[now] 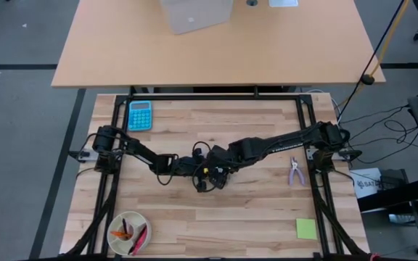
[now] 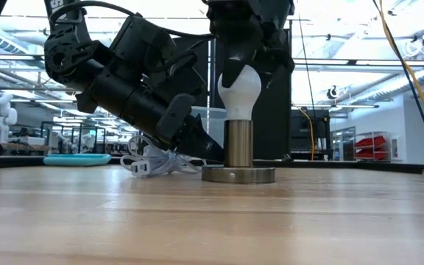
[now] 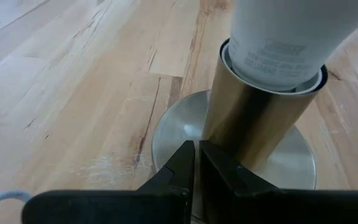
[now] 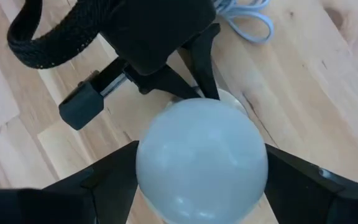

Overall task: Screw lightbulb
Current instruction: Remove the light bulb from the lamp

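High view: two dark arms meet at the middle of one wooden counter [image 1: 194, 217]. Around them lie one teal calculator [image 1: 139, 114], one bowl [image 1: 128, 233], one green sticky note [image 1: 305, 229] and one pair of pliers [image 1: 294, 172]. One lightbulb [image 2: 239, 90] stands upright in a brass socket [image 2: 238, 143] on its round metal base. Small grey print rings the bulb's neck, unreadable. The right claw [image 4: 201, 186] grips the globe from above; the left claw [image 3: 197, 163], pinched closed, presses on the socket base.

Overhead looks straight down; low looks level; both wrists close on lightbulb [image 2: 239, 87].
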Robot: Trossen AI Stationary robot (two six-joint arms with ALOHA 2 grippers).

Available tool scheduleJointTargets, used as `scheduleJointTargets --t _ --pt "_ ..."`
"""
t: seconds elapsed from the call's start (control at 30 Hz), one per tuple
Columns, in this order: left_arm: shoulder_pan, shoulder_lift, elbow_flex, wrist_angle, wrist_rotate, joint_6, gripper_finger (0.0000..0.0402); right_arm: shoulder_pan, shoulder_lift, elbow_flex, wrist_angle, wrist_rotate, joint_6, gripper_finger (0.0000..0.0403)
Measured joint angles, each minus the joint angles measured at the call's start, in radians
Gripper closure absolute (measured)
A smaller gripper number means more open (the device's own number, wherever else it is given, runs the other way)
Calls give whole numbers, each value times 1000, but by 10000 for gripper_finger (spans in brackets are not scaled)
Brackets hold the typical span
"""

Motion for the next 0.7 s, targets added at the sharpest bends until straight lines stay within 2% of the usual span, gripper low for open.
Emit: scheduleJointTargets --t 0.13,0.37,0.7 --pt "0 0 0 0 0 0 374 0 0 0 4 -13 -24 116" --pt "0 0 0 1 0 0 374 0 -1 0 4 -22 -216 126" --pt "0 0 0 2 10 -3 374 0 -3 0 11 -34 -713 123"
